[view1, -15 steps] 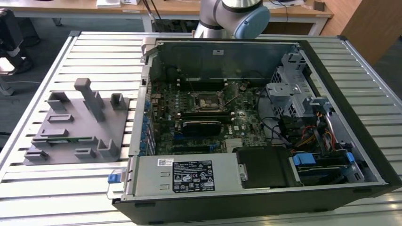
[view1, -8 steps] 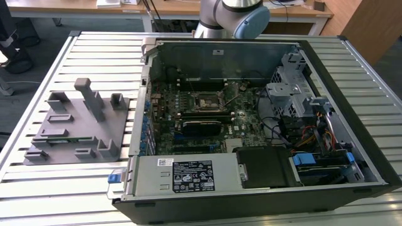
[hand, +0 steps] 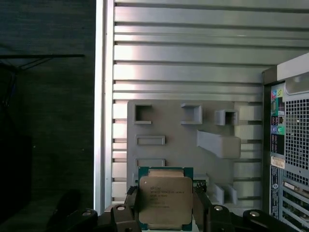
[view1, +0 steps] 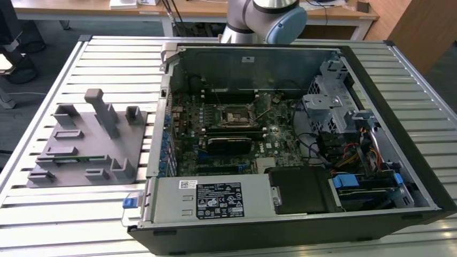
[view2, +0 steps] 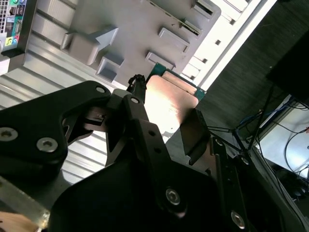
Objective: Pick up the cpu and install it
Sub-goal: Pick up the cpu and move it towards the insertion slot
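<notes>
between the fingers of the gripper [hand: 166,215] sits the cpu [hand: 165,193], silver lid facing the first wrist view. gripper clamped on two opposite edges. chip looks lifted clear of the grey holder tray [hand: 164,128] behind it.

judged step: pick done, carry to the machine in hand. next move calls for keeping the chip level and squaring it over the socket [view1: 232,115], mid-frame in the exterior view, inside the open computer case [view1: 250,67].

exterior view alone gives socket and case, with the holder tray at the exterior view's left on the slatted surface [view1: 85,219]. second wrist view adds the chip's green rim, seen aslant.
</notes>
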Controlling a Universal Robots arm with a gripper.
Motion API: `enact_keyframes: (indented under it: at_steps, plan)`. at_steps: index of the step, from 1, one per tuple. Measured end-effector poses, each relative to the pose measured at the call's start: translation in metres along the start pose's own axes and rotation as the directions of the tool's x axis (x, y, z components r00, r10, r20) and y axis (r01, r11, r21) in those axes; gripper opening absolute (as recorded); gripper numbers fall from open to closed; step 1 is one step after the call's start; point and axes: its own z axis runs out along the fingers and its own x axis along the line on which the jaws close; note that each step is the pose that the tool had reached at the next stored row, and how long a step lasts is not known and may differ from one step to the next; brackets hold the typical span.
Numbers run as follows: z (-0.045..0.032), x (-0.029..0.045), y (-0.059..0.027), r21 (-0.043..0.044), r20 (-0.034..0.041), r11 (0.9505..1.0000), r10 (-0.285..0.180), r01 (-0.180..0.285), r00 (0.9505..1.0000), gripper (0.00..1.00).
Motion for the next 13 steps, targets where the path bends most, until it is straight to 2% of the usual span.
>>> enact_keyframes:
  at_steps: [6,13]
  plan:
    - [0.0007,-0.0166,0.0001,0.0001,0.0,1.0,0.0,0.0,1.0,0.53]
    - [0.0017,-0.04,0.0002,0.0,0.0001,1.0,0.0,0.0,1.0,0.53]
